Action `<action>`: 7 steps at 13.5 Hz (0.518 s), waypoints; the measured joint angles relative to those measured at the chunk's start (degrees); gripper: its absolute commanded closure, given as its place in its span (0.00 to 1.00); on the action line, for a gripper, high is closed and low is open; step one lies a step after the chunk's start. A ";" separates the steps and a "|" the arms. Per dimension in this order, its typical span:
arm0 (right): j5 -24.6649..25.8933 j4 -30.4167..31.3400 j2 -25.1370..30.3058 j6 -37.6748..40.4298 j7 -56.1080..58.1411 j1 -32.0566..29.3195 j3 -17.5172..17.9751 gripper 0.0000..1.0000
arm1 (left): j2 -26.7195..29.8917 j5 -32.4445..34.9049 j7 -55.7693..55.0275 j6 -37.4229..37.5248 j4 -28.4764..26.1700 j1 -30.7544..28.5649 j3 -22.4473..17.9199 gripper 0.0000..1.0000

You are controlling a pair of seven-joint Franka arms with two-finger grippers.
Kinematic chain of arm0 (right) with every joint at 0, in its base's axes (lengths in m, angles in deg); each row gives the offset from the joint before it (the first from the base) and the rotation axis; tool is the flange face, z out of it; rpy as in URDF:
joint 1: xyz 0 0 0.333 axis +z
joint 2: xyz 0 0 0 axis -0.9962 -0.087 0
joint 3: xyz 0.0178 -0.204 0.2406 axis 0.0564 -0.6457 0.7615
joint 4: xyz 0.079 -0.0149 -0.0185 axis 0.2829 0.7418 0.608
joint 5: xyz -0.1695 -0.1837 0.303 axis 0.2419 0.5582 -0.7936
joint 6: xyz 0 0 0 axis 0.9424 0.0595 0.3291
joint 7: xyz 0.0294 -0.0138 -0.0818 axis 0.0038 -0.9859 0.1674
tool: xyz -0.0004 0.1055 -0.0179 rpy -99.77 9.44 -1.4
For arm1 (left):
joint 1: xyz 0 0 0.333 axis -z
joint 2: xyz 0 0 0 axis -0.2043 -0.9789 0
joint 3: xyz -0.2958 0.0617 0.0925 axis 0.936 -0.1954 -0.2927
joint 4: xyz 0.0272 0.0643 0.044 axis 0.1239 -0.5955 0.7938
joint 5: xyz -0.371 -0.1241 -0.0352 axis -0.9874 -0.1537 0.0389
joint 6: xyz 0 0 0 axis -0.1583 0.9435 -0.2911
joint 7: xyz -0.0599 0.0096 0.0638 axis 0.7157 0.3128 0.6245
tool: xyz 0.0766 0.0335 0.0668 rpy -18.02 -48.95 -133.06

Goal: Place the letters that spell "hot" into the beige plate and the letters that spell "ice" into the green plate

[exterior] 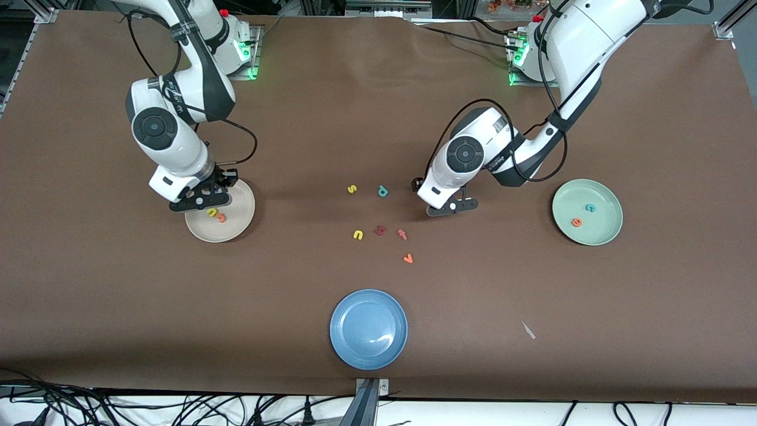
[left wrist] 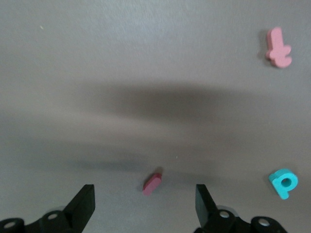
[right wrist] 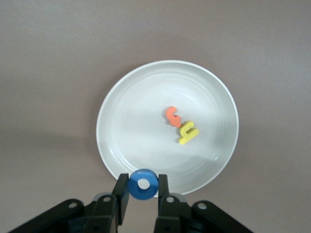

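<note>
1. While the right hand (right wrist: 143, 194) grips the blue o (right wrist: 143, 184) over the beige plate (exterior: 239, 222), it should move further over the plate before letting go, toward the yellow h (right wrist: 188, 133) and orange t (right wrist: 173, 115).
2. Spread wide, the left hand (left wrist: 145, 204) should drop straight, bracketing the dark red i (left wrist: 152, 183) on the bench (exterior: 177, 307).
3. Only the front view shows the green plate (exterior: 609, 234) holding the teal c (exterior: 589, 207) and orange e (exterior: 576, 222); only the left wrist view shows the i.

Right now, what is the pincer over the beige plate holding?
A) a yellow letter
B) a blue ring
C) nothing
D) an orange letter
B: the right pincer is clamped on a blue ring above the beige plate, where an orange letter and a yellow letter already lie.
</note>
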 measured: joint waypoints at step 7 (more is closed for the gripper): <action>-0.23 -1.55 0.75 0.04 0.31 -0.29 0.01 0.00 | -2.95 3.82 -2.88 -2.71 -1.35 1.07 -0.29 0.18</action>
